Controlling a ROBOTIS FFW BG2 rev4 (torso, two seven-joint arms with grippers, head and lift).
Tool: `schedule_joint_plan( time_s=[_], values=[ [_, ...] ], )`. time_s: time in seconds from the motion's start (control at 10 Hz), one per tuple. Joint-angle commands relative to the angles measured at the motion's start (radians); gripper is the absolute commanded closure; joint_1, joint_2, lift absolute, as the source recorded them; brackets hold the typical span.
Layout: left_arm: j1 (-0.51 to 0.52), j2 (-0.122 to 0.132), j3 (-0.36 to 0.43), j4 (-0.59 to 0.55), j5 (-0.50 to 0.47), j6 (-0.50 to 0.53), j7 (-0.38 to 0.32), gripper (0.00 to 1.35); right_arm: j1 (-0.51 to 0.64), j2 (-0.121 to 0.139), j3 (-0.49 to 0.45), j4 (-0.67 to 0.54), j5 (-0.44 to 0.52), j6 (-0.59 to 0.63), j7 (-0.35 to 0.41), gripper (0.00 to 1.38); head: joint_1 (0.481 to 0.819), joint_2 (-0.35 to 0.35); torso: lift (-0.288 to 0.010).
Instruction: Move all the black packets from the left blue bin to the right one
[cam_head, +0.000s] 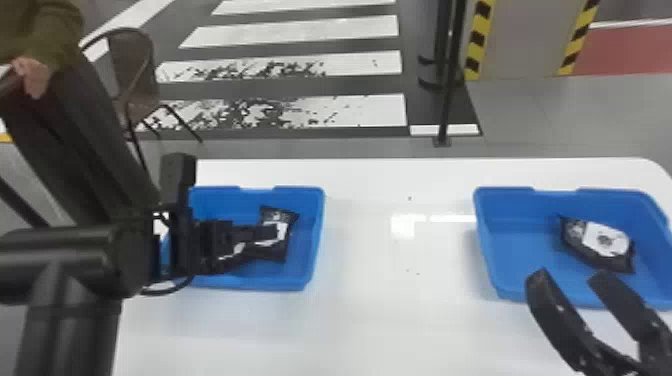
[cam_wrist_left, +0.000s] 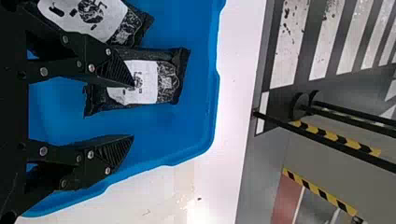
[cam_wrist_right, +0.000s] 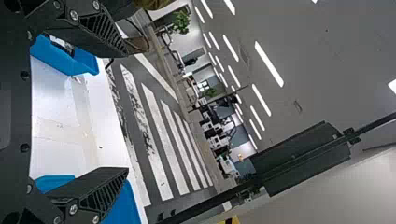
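L gripper (cam_head: 260, 232) part-open at L bin (cam_head: 314, 240), L wrist view giving 2 blk pkts (cam_wrist_left: 175, 58) w/ white labels (cam_wrist_left: 148, 81); R gripper (cam_head: 570, 276) wide nr R bin (cam_head: 510, 250), 1 pkt (cam_head: 575, 245) inside per head view.

Beyond the white surface (cam_head: 390, 320) lie crosswalk stripes (cam_head: 295, 31), with a dark chair (cam_head: 131, 55) at their left, a black post (cam_head: 448, 85) near their right, a grey panel (cam_head: 530, 40) edged in yellow-and-black bands, and red flooring (cam_head: 630, 52) farther right.

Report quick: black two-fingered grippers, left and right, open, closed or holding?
Left black gripper: open, holding nothing, over the left blue bin.
Right black gripper: open, empty, near the right blue bin.
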Motion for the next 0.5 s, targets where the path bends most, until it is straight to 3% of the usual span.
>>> schedule_joint_plan(
  time_s=[0.0,0.4],
  values=[
    [-0.068,0.012,-0.048,0.022,-0.028,0.096,0.017,0.13,-0.007,-0.001,0.006,0.007,-0.004,0.003,0.003,0.16,0.695,0.150,-0.140],
    [-0.235,0.007,-0.112,0.248,-0.084,0.138,0.073,0.13,-0.012,-0.001,0.008,0.017,-0.014,0.005,0.008,0.16,0.695,0.155,-0.140]
  ],
)
